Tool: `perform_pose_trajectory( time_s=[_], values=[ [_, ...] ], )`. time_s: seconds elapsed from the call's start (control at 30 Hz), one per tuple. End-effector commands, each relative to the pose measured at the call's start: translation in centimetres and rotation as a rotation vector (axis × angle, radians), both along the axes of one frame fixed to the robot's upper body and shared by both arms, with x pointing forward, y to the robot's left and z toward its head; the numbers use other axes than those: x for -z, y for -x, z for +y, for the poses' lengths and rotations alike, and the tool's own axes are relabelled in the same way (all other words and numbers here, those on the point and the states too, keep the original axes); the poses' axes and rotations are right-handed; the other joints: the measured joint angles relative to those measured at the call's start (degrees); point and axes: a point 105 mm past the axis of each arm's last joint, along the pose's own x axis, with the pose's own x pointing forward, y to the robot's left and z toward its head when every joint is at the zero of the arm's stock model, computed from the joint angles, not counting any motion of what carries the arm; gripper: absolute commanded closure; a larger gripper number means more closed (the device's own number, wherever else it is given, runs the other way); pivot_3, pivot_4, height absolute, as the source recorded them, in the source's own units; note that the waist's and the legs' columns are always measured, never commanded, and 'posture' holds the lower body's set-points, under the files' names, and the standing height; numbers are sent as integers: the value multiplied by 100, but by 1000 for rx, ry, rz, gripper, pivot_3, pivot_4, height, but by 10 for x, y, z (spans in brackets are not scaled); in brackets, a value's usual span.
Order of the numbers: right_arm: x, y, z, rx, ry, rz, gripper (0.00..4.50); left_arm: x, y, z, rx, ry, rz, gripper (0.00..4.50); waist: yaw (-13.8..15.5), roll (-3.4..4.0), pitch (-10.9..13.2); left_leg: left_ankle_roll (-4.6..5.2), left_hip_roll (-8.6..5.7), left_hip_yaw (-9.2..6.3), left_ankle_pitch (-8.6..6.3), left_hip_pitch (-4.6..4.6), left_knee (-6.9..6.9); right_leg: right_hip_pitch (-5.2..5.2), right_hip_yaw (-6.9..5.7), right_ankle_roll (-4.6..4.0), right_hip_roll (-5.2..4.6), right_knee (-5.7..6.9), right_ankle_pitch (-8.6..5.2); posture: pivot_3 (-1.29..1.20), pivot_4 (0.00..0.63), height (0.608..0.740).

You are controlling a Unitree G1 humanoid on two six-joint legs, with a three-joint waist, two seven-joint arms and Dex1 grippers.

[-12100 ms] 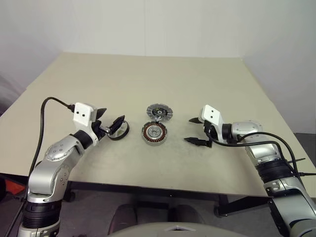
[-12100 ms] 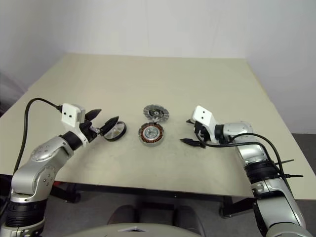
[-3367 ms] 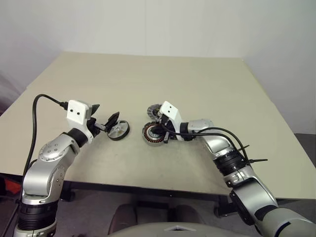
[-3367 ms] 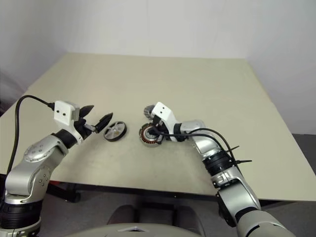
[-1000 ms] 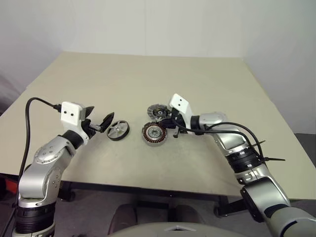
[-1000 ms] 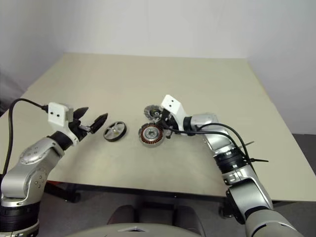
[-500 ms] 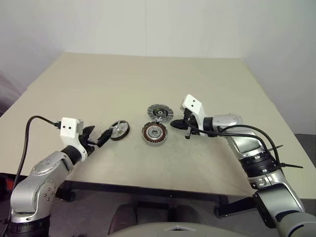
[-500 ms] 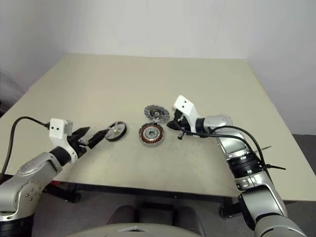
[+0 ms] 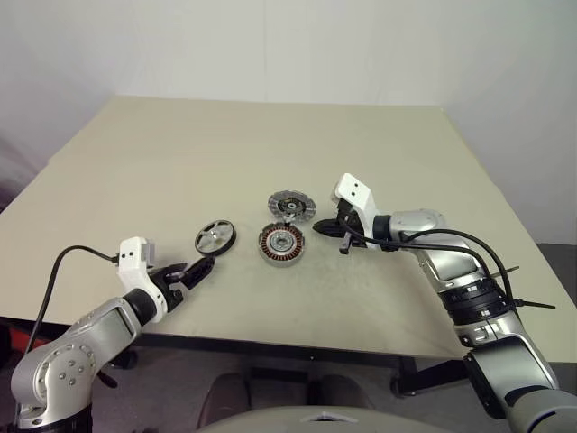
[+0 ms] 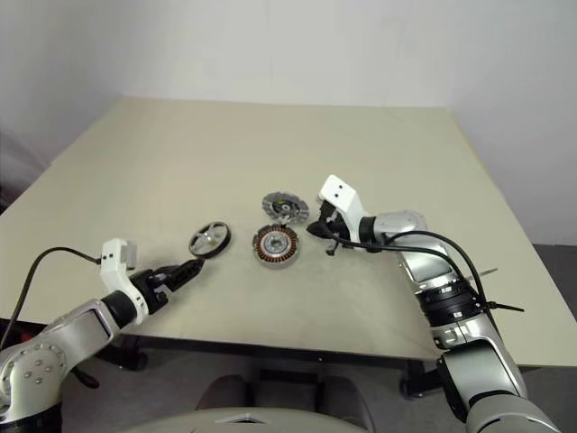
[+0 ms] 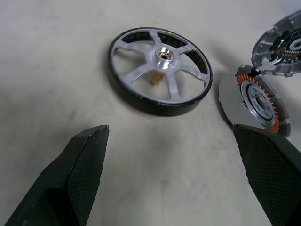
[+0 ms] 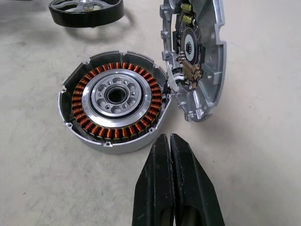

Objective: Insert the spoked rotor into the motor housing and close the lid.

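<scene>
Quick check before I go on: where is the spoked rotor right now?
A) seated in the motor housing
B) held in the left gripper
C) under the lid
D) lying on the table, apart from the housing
D: the spoked rotor lies flat on the table, apart from the motor housing, ahead of the open left gripper, which holds nothing.

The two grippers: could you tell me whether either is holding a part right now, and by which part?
Nothing is held. The left gripper is open short of the spoked rotor; the right gripper is shut on nothing beside the motor housing.
</scene>
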Motion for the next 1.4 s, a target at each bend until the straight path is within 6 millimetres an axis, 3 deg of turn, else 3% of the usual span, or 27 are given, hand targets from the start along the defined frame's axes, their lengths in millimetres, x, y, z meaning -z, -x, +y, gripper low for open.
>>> perform_pose_trajectory(
  time_s=[0.03,0.23,0.43,0.87,1.23,1.4],
  values=[
    [-17,-3,-1,1,-22,-53,4450,-12,-6,-7,-15,78,-37,0,6,0,0,1,-1,0,0,0,0,0,0,0,-1,0,0,0,0,740],
    [-19,-4,0,5,-24,-56,4450,-5,-14,-14,-76,163,22,0,-3,-1,0,3,0,0,1,-2,0,-2,-1,0,1,-1,0,0,0,740],
    [-20,-4,-1,11,-23,-54,4450,3,-13,-8,-117,163,84,0,4,-1,0,4,1,0,2,-3,0,-4,0,0,3,-2,0,0,0,740],
    [-25,-6,3,13,-38,-62,4450,3,-37,-17,-211,376,97,0,18,-3,0,6,-1,0,3,-2,0,-2,0,1,3,-1,0,0,0,740],
    [-27,-8,5,25,-48,-72,4450,0,-47,-13,-252,436,91,0,20,-3,0,5,-1,0,3,-2,1,-2,0,2,3,-1,0,0,0,740],
    [-28,-9,6,29,-52,-75,4500,-2,-48,-13,-254,441,84,1301,21,-4,0,5,-1,0,3,-3,0,-2,0,3,3,-2,0,0,0,740]
  ],
)
